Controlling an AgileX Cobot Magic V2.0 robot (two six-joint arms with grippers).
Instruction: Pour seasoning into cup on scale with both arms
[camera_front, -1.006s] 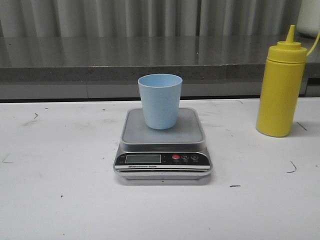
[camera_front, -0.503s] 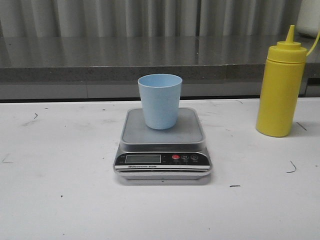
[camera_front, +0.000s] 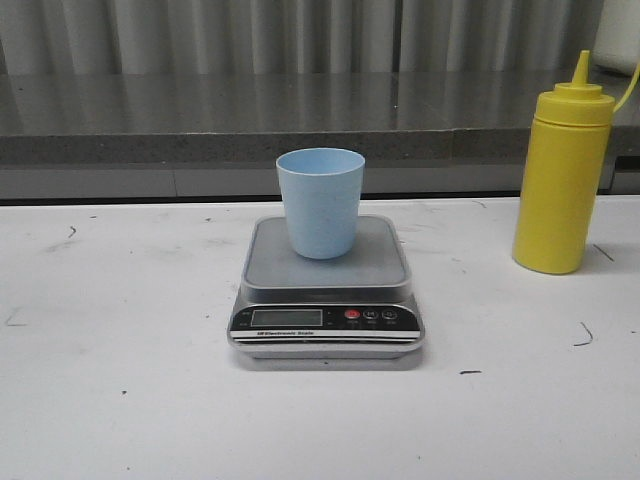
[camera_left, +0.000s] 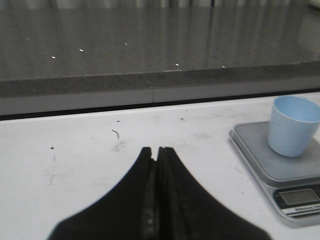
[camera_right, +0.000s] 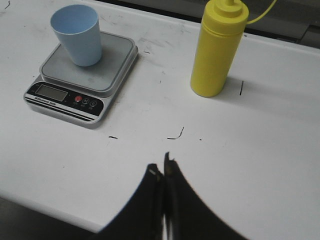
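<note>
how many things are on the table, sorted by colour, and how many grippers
yellow: 1, the squeeze bottle
pale blue: 1, the cup standing on the scale
silver-grey: 1, the scale
black: 2, the left gripper and the right gripper, both with jaws closed and holding nothing
total: 5

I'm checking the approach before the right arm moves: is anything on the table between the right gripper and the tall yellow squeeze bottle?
Nothing visible. In the right wrist view, only bare white table with small dark marks lies between the shut right gripper and the tall yellow plastic squeeze bottle. The silver-grey digital scale with its pale blue cup sits off to one side.
</note>
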